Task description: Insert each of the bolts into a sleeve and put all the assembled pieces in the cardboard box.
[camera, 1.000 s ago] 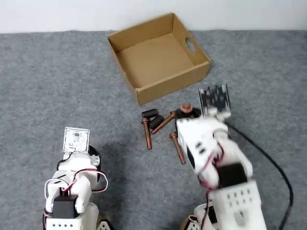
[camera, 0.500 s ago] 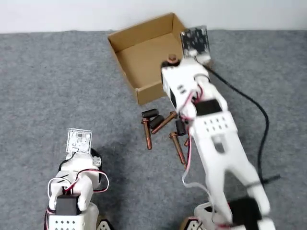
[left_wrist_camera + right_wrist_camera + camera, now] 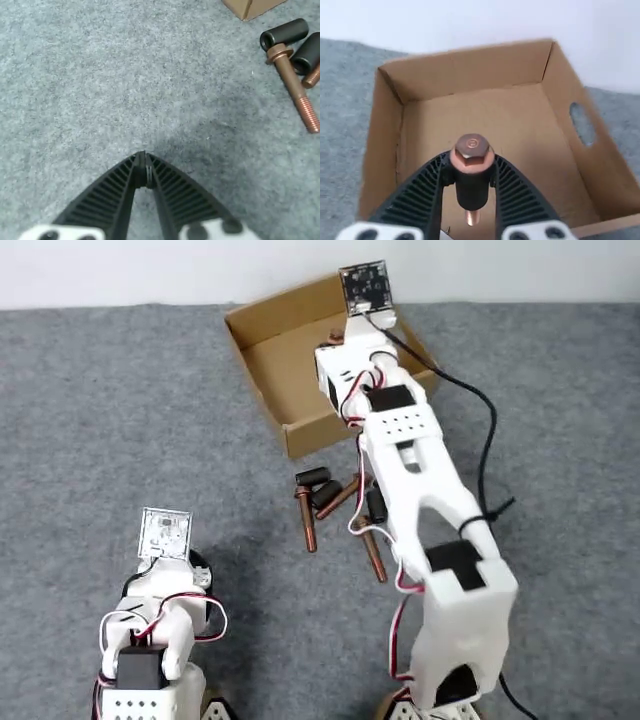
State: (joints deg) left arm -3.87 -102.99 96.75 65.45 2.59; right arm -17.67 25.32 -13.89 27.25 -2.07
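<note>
The right claw pinches a black sleeve with a bolt through it. The hex head sits above the sleeve and the copper tip pokes out below. The pair's long axis runs roughly upright, tip down, and the bare floor of the box lies straight beneath it, inside all 4 walls. In the high view this arm stretches out toward 12 o'clock, its wrist over the box's 3 o'clock half. The coming move looks like a plain release: parting the claw should drop the piece onto the floor, well clear of the rim.

On the desk, at 6 o'clock from the box, lie 3 loose bolts and 3 empty sleeves, partly under the right arm. The left claw is pressed together on nothing, low over the desk at about 9 o'clock from that pile. The pile is well apart from it and nearer the right arm's base.
</note>
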